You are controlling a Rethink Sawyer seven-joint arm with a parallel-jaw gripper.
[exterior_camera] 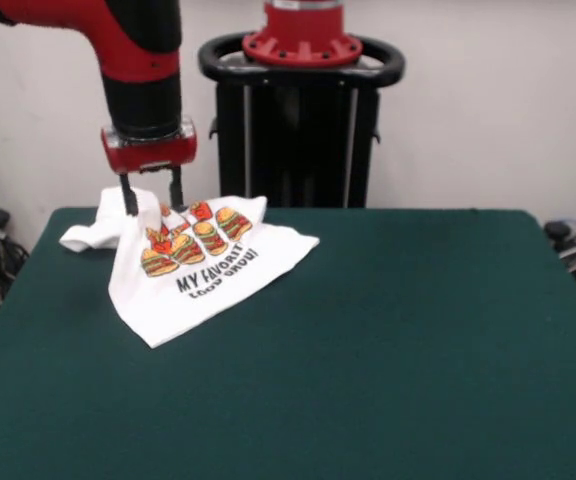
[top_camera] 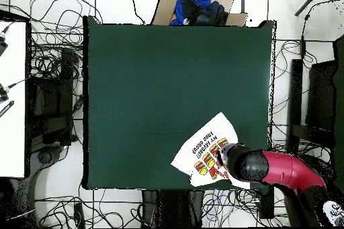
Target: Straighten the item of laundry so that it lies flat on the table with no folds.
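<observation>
One small white T-shirt (exterior_camera: 203, 265) is seen on the green table (exterior_camera: 388, 340), close to the edge where the robot stands and near one corner of that edge. It is printed with burgers and fries, and black words can be read under the pictures. The shirt is not flat. Its top part is lifted up off the table, and the cloth slopes down from there to a pointed corner that lies on the green top. One sleeve is bunched up beside it, toward the side edge of the table.

The claw (exterior_camera: 152, 196) is placed right at the lifted top of the shirt. Two thin dark fingers (exterior_camera: 127, 194) are seen with a wide gap between them, so the claw is open. The red and black arm (exterior_camera: 138, 70) is seen coming down to it from above.

Most of the table is bare green. Behind it the black stand (exterior_camera: 298, 120) with its red top is seen at the wall. From above, a brown box (top_camera: 198, 5) with blue and dark cloth in it is seen past the far edge, and many black wires (top_camera: 54, 65) are spread on the floor around the table.
</observation>
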